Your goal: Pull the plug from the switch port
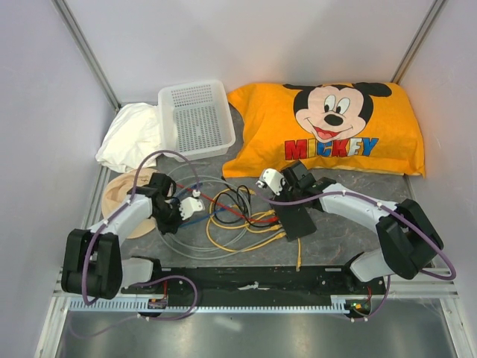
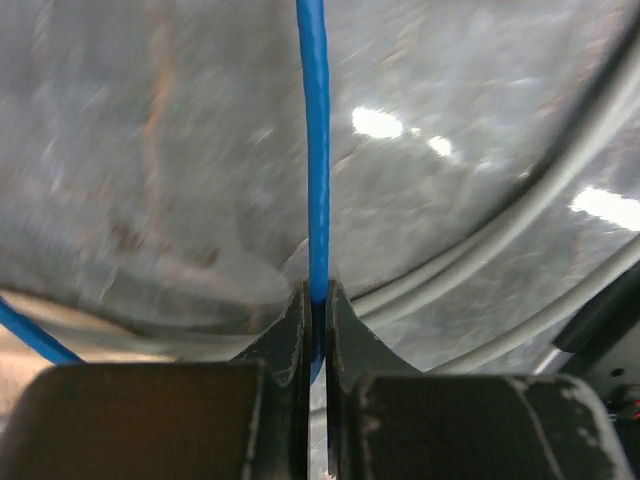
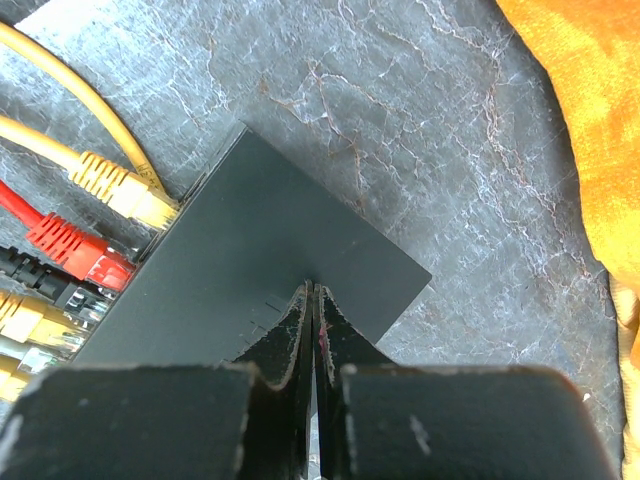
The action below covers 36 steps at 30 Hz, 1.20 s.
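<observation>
Closest to us in the left wrist view, the left claw (image 2: 316, 320) is clamped on a blue cable (image 2: 317, 150), which runs straight up from the pinched fingertips over the gray tabletop (image 2: 150, 150), with pale gray cables curving past on the right. In the right wrist view the right claw (image 3: 314, 330) has its fingers pressed together, holding nothing we can make out, with the tips over the flat top of the black switch box (image 3: 260, 250) near its closest edge. The switch port sits somewhere along the box's left edge, well left of those tips, where a yellow plug (image 3: 115, 190), a red plug (image 3: 75, 250) and a black plug (image 3: 40, 275) stand in a row. We cannot tell which socket takes the blue cable. Bare tabletop opens beyond the box's far corner, while the orange pillow (image 3: 580, 120) closes in on the right. Only the top view shows both arms at once. There the tangle of cable loops (image 1: 231, 216) fills the space between them, and the white basket (image 1: 195, 119) sits well back.
</observation>
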{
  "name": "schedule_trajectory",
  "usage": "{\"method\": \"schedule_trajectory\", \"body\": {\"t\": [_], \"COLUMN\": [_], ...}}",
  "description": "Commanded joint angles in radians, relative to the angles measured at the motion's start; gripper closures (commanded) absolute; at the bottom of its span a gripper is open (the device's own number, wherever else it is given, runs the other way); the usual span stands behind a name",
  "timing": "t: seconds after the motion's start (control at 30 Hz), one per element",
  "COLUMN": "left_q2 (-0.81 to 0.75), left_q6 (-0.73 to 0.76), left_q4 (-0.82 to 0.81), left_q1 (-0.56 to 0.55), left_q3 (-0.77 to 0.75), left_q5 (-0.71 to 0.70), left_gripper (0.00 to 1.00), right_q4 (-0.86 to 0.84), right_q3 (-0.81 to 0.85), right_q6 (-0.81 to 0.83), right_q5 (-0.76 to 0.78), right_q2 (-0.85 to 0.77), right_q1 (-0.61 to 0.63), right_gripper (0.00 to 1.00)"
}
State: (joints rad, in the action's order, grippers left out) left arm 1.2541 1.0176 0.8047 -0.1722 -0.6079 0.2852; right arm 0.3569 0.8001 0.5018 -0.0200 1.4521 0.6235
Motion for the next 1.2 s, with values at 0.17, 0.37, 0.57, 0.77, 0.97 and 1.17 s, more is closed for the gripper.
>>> {"method": "schedule_trajectory", "body": {"t": [0.17, 0.37, 0.57, 0.77, 0.97, 1.17], "left_q2": [0.101, -0.009, 0.123, 0.290, 0.500, 0.732], "left_q6": [0.030, -0.089, -0.353, -0.701, -0.879, -0.994], "left_q4": [-0.003, 0.212, 0.208, -0.066, -0.259, -0.312], "left_q1": [0.200, 0.108, -0.077, -0.185, -0.332, -0.371], "left_q3": [-0.137, -0.496, -0.806, -0.810, -0.819, -0.903], "left_q5": [-0.128, 0.265, 0.422, 0.493, 0.567, 0.741], "left_gripper": [0.77, 0.33, 0.28, 0.30, 0.37, 0.45], "right_q4": [0.123, 0.126, 0.125, 0.129, 0.148, 0.169], "right_q3": [-0.048, -0.055, -0.056, -0.050, -0.067, -0.041], "right_q6": [-0.019, -0.020, -0.017, -0.028, -0.045, -0.084], "right_q5": [-0.008, 0.002, 0.008, 0.014, -0.003, -0.032], "right_q2": [0.030, 0.022, 0.025, 0.016, -0.015, -0.048], "right_q1": [-0.005, -0.016, -0.033, -0.077, -0.108, -0.126], "right_gripper": [0.95, 0.95, 0.94, 0.94, 0.94, 0.94]}}
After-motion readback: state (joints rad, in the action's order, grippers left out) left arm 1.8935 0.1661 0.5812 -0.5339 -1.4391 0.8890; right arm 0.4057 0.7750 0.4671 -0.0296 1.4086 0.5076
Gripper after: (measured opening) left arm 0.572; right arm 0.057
